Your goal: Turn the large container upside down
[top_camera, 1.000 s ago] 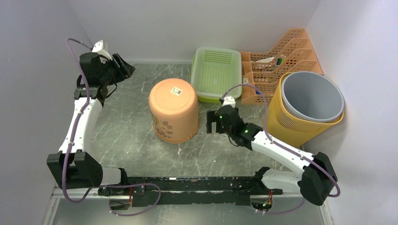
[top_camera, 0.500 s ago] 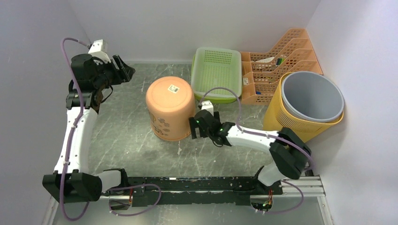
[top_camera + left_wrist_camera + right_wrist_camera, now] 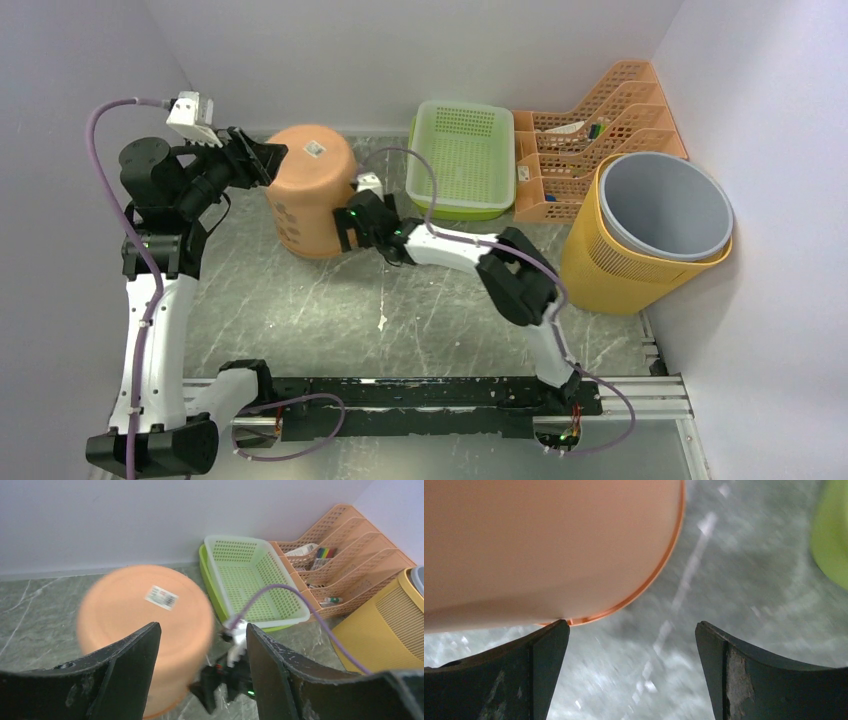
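Observation:
The large orange container [image 3: 305,195] stands bottom-up at the back left of the table, with a white sticker on its base. It also shows blurred in the left wrist view [image 3: 145,615] and fills the top of the right wrist view [image 3: 549,545]. My right gripper [image 3: 345,225] is open at the container's lower right rim, and its left finger [image 3: 544,650] is right at the rim edge. My left gripper [image 3: 262,160] is open and empty. It hovers above the container's upper left side and points sideways across it [image 3: 201,626].
A green basket [image 3: 460,155] lies just right of the container by the back wall. An orange file organizer [image 3: 600,110] stands in the back right corner. A yellow bin with a grey liner [image 3: 650,230] stands in front of it. The back wall is close behind the container.
The container has moved from the table's middle to the back left. My right arm stretched out after it, gripper at its rim. My left arm rose and drew back to the left.

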